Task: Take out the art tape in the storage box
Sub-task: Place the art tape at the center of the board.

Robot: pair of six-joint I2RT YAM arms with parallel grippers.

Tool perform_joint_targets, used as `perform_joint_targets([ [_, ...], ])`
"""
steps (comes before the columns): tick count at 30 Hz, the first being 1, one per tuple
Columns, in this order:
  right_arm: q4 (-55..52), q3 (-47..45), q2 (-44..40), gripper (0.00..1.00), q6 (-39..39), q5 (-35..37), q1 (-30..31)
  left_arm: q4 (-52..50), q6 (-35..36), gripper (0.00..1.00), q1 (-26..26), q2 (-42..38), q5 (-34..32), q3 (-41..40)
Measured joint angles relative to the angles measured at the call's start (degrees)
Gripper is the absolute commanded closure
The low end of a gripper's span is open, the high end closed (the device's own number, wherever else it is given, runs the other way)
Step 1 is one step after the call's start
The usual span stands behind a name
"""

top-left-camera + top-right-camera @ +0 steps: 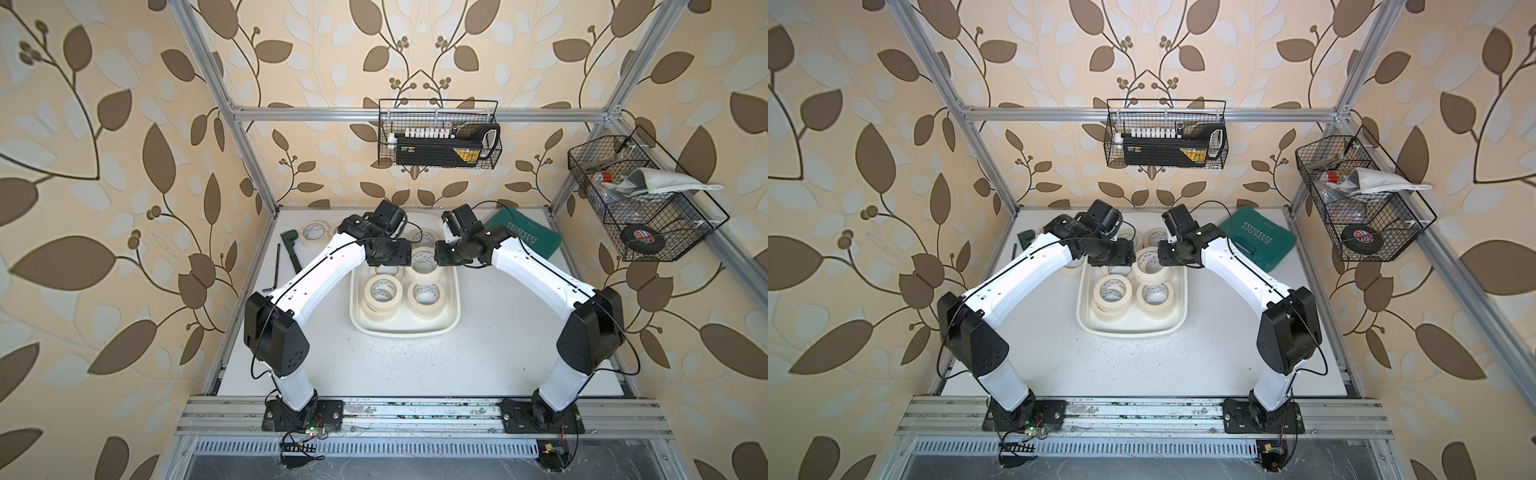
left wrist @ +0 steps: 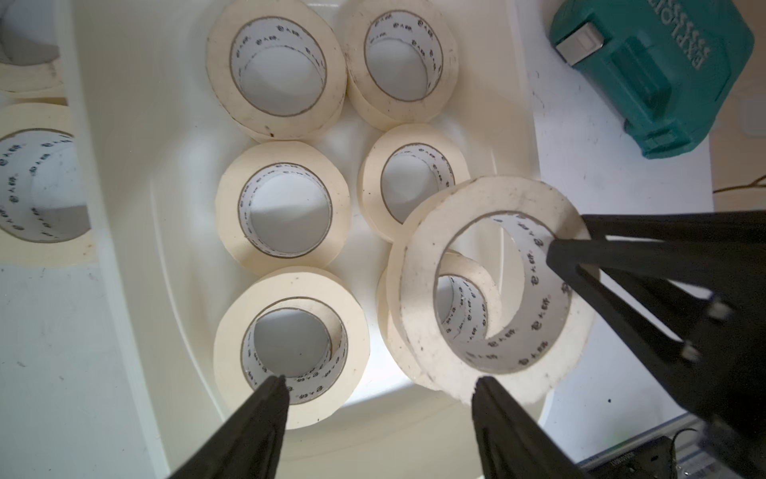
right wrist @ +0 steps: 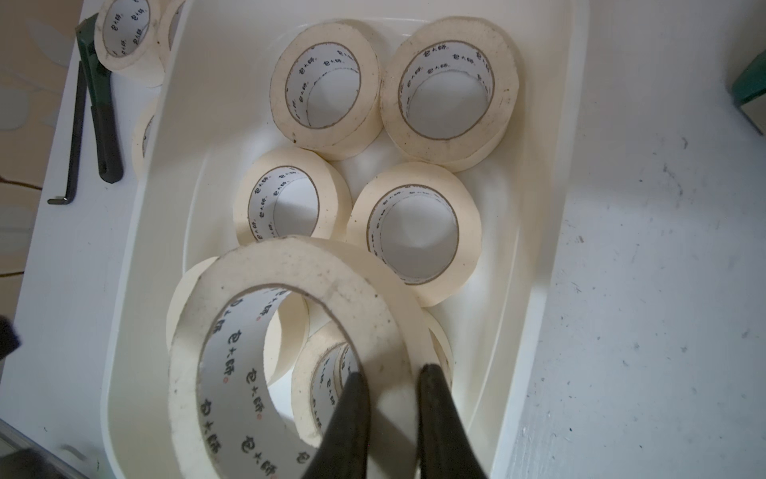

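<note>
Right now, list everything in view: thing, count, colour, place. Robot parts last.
storage box: one, white, table centre.
art tape in the box: several, cream, some stacked; exact count hidden.
lifted roll: one, cream, above the box, held.
art tape on the table: at least two, cream, left of the box's far end.
tool case: one, teal, far right of table.
hand tool: one, green and black, far left.
hex key: one, black, left edge.
wire baskets: two, black, one on the back rail, one on the right frame.
black roll: one, red-blue label, right basket.
cloth: one, grey, right basket.
left claw: open, over the box.
right claw: shut on the lifted roll.
</note>
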Motion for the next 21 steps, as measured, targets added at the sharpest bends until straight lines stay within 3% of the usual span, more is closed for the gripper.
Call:
perform_joint_targets([
  [9,1.25,-4.81,-2.40,1.00,0.28,-0.04,1.40,-0.07,-1.57,0.28,-0.59,7.02,1.16,1.68],
  [21,1.97,-5.90,-3.06,1.00,1.25,0.00,2.32,1.36,-2.91,0.57,-1.46,7.89,2.49,1.66],
])
